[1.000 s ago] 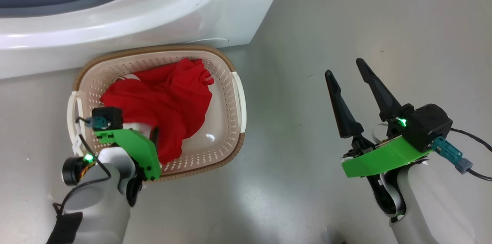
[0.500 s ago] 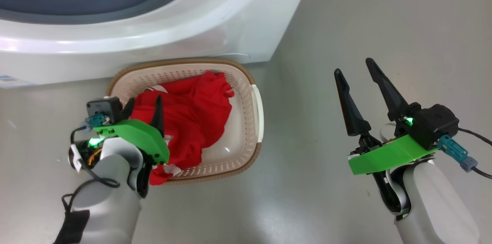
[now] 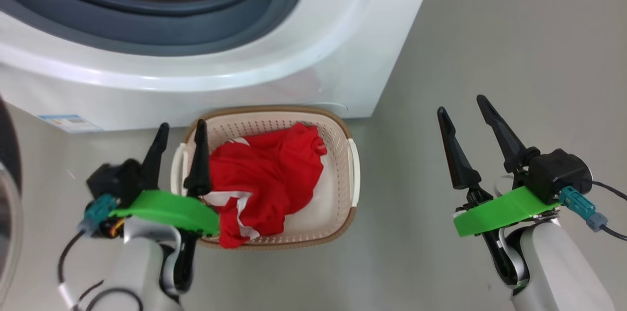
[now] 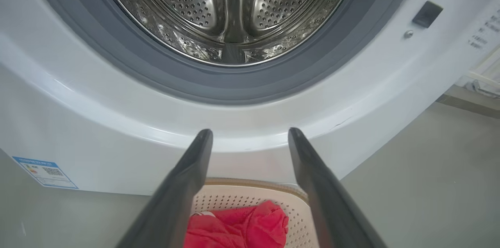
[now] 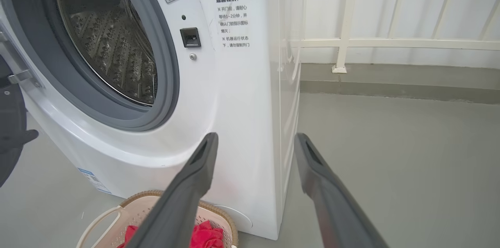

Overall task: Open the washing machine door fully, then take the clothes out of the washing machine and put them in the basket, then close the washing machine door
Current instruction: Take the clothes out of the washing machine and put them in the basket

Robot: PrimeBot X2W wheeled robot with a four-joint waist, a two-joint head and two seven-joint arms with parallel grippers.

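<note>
The washing machine (image 3: pixel 245 76) stands with its mouth uncovered, the steel drum (image 4: pixel 230 6) showing inside a grey gasket (image 4: pixel 250 84). On the floor (image 3: pixel 514 32), just beside its base, sits the basket (image 3: pixel 353 169). The red clothes (image 3: pixel 267 181) lie heaped in it, one white-striped end draped over the near rim. The left gripper (image 3: pixel 182 126) hangs over the basket's left end, fingers spread and holding nothing. The right gripper (image 3: pixel 462 105) is well off to the right above bare floor, likewise spread and empty. A dark curve at the far left edge may be the washing machine door (image 3: pixel 7 149) swung wide, though too little shows to be sure.
</note>
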